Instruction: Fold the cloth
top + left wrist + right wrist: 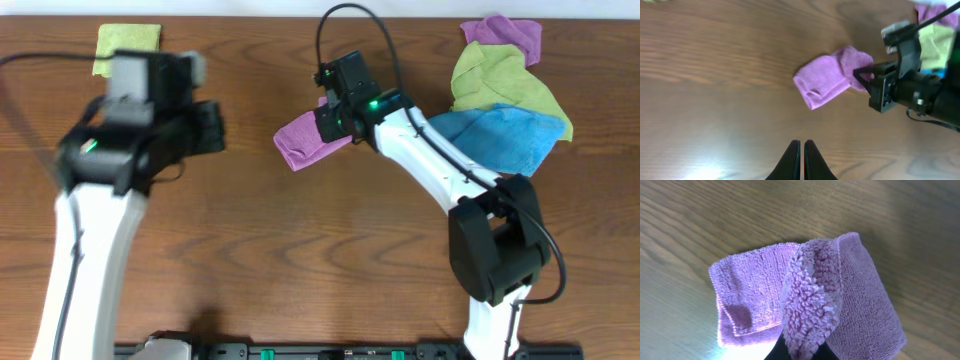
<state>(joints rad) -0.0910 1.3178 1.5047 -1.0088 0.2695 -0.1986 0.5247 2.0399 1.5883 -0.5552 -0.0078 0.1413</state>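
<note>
While shut tight on a raised fold, grips the cloth [300, 142] with the right claw [333, 124] near the middle of the counter [300, 250]. Leaves the rest of that cloth lying flat on the wood, reaching away from the claw toward the left and slightly nearer the robot.

Shows, up close in the right wrist view, soft pinkish-purple microfibre. Has a looped, nubbly pile on the lifted fold and a finer, smoother nap on the flat part. Has a narrow stitched hem along the edges and a small darker patch near one corner. Forms a roughly rectangular folded pad, rounded and bunched where caught in the grip.

Holds the left claw [801, 159] closed on nothing, dark tapered tips pressed together. Hovers it over bare wood, well apart from the cloth.

Spreads brown wood grain with a faint sheen across the whole counter.

Heaps three crumpled, overlapping pieces at the far right: violet cloth [505, 38] farthest back, lime-green cloth [500, 85] draped in the middle, blue cloth [505, 138] nearest. Sets that heap apart from the gripped cloth. Lays a small lime-green square [127, 47] flat at the far left edge.
</note>
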